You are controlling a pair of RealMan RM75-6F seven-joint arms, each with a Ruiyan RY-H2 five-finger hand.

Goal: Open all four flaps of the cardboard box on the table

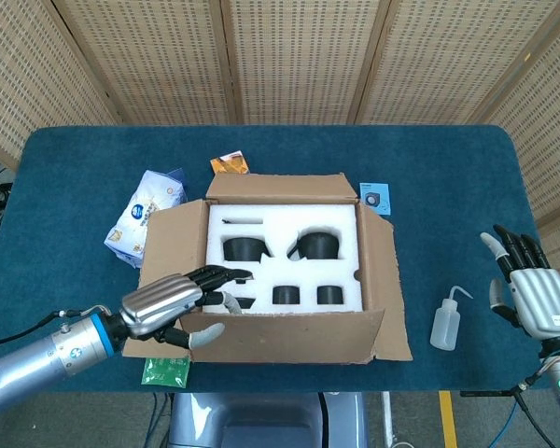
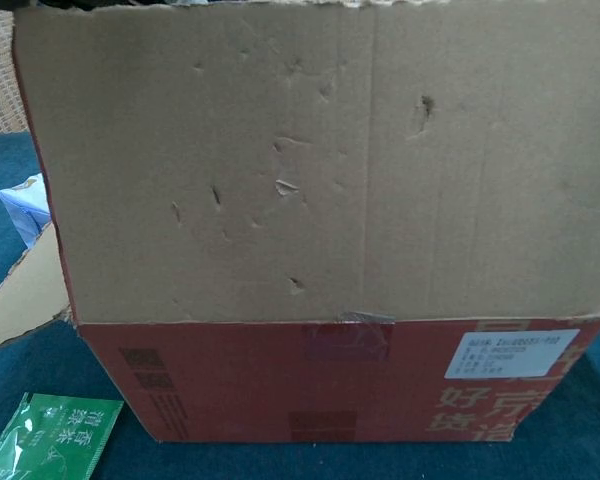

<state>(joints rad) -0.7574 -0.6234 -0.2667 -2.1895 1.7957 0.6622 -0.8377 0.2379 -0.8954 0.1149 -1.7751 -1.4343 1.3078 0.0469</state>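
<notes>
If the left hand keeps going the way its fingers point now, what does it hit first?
Probably the white foam insert inside the box. The left hand reaches over the near flap, fingers pointing right and slightly away across the foam. Depth is unclear; it may pass above it.
</notes>
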